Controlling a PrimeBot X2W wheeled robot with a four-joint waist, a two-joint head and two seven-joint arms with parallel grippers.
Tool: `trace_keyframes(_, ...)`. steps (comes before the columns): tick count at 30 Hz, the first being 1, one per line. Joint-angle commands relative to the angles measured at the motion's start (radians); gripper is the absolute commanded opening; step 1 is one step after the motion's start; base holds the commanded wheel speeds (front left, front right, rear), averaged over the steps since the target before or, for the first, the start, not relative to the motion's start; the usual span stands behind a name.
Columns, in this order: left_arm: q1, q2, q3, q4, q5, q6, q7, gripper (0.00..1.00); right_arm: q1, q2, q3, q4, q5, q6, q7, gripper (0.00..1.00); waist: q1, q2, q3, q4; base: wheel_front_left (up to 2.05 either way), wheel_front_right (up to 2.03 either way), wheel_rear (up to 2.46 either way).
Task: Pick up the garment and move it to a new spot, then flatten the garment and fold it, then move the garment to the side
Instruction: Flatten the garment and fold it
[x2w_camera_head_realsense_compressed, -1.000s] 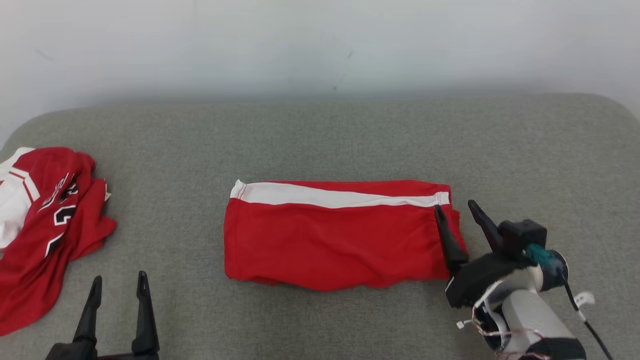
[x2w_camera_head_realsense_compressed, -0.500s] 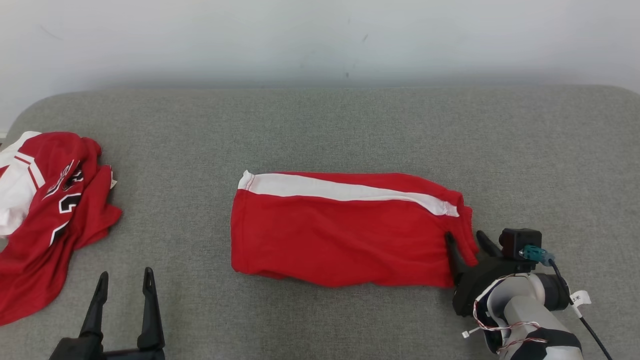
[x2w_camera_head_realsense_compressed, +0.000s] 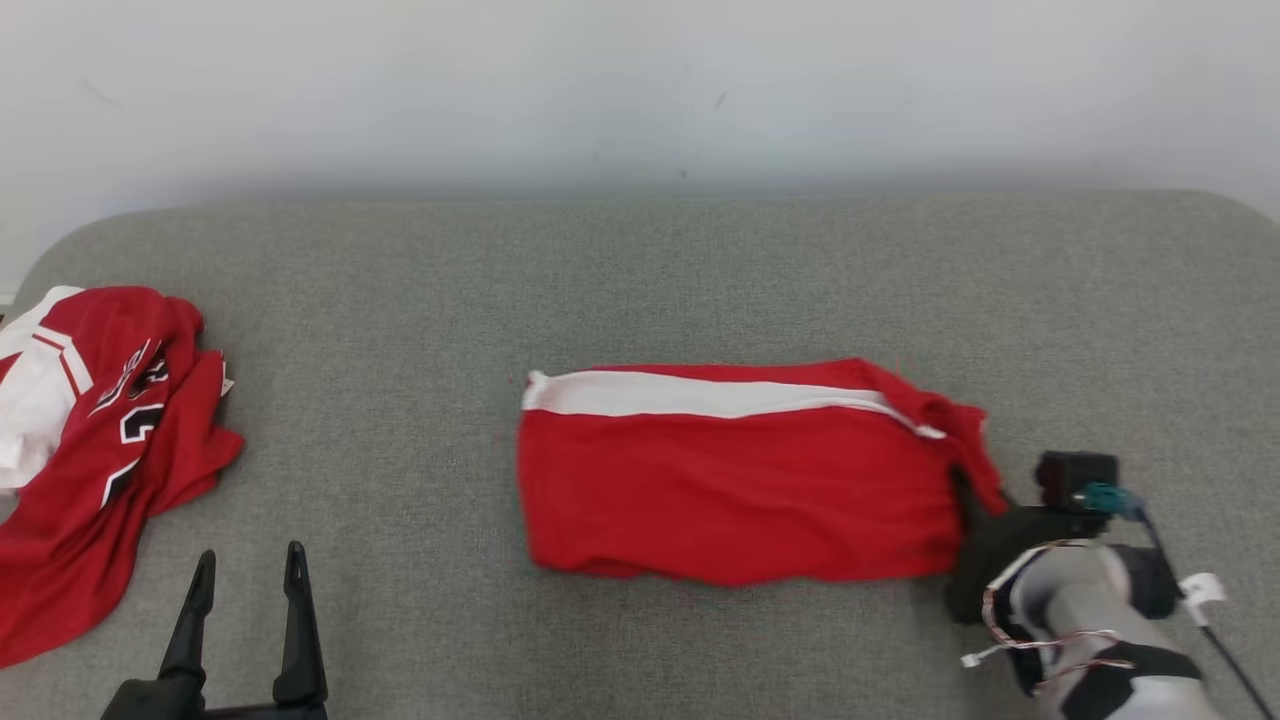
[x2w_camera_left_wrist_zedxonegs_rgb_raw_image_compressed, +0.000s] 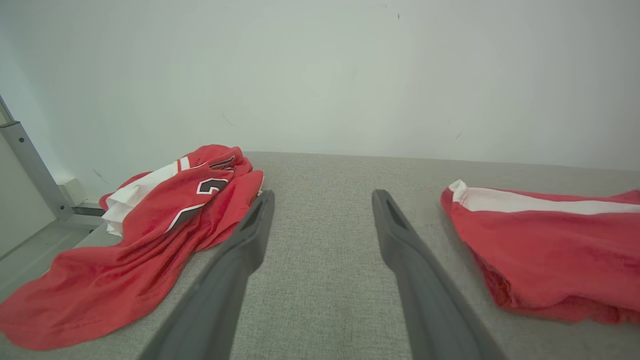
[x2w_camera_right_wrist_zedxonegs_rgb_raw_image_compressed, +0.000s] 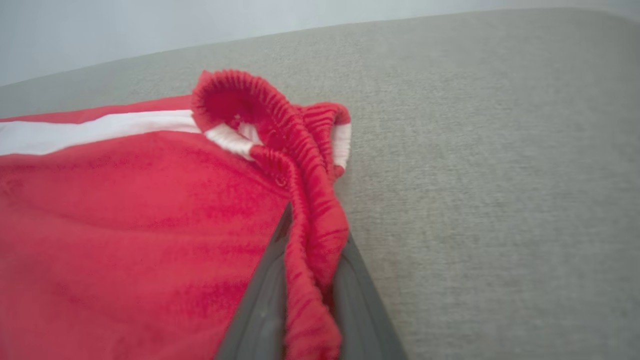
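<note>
Just pinched the right hand shut on the elastic waistband at the right end of the folded red shorts. Also dragged them a bit toward the right of the frame versus a second ago. Now sitting lower centre-right on the grey desk. Looks like folding done, move-aside step kicking off. Kept the left hand parked wide open at lower left, near the crumpled jersey. Could bunch the fold if yanked.
</note>
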Motion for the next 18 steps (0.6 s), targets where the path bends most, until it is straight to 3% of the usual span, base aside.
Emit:
trace_keyframes(1,0.012,-0.004,0.004,0.0,0.005,-0.004,-0.003,1.0,-0.001,-0.042,0.006,0.004,0.014,-0.003,-0.005,0.0,-0.0001,0.0,-0.008,-0.007,0.0,0.0,0.0)
trace_keyframes(9,0.033,-0.008,0.013,-0.007,-0.001,-0.002,-0.003,1.0,0.021,-0.171,0.041,-0.021,0.076,-0.003,0.014,0.0,-0.0001,0.0,-0.014,-0.034,0.0,0.0,0.0)
trace_keyframes(13,0.04,-0.009,0.017,-0.008,-0.006,-0.001,-0.003,1.0,0.022,-0.184,0.07,-0.087,0.146,-0.003,0.046,0.0,-0.0001,0.0,-0.014,-0.054,0.0,0.0,0.0)
trace_keyframes(18,0.048,-0.01,0.025,-0.004,-0.008,-0.002,-0.003,1.0,0.039,-0.181,0.089,-0.227,0.316,-0.003,0.16,0.0,-0.0001,0.0,-0.027,-0.079,0.0,0.0,0.0)
